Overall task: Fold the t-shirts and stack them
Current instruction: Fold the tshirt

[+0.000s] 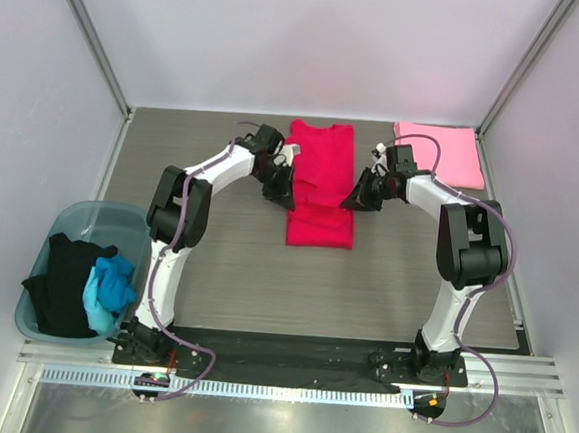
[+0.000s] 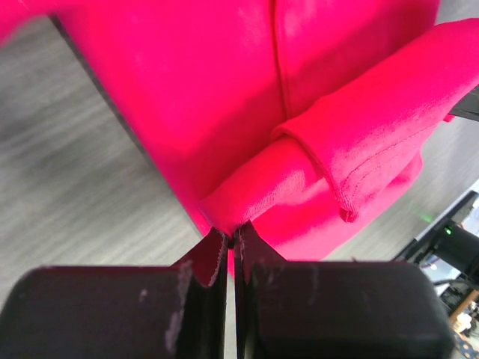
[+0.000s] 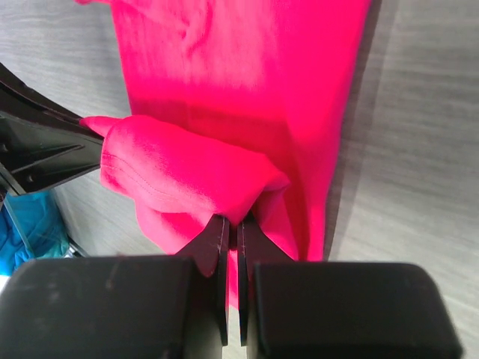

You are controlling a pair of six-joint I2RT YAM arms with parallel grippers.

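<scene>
A grey wood-grain tabletop (image 1: pixel 236 262) fills the top view, with your two arms reaching from the near edge toward its far middle.

The red shirt (image 1: pixel 323 169) is the largest cloth. It lies at the far centre as a long narrow strip, its sides tucked in, so it looks partly folded. About halfway along it, a doubled band of cloth is raised off the flat layer and stretched across the shirt's width between the two tools.

A pale blue bin (image 1: pixel 98 208) sits at the left edge, near the left arm's base. It holds a black shirt (image 1: pixel 63 284) spilling over the rim and a crumpled blue shirt (image 1: pixel 108 293), likely waiting their turn.

A pink shirt (image 1: pixel 443 153) lies flat as a neat rectangle in the far right corner, just beside the right arm and apart from the red one. It looks finished, and is probably the base of the stack.

Your left tool (image 2: pixel 232 238) is closed tight on the left side of the raised red band, its fingers pinching a bunch of cloth with no gap showing. Your right tool (image 3: pixel 233 223) is clamped the same way on the right side. The two face each other across the shirt, at matching points on opposite edges, which should keep the band level and the crease square.

This looks like the crosswise fold, midway through the red shirt. Next, both tools would need to carry the band along the strip together; uneven travel could skew the fold.
</scene>
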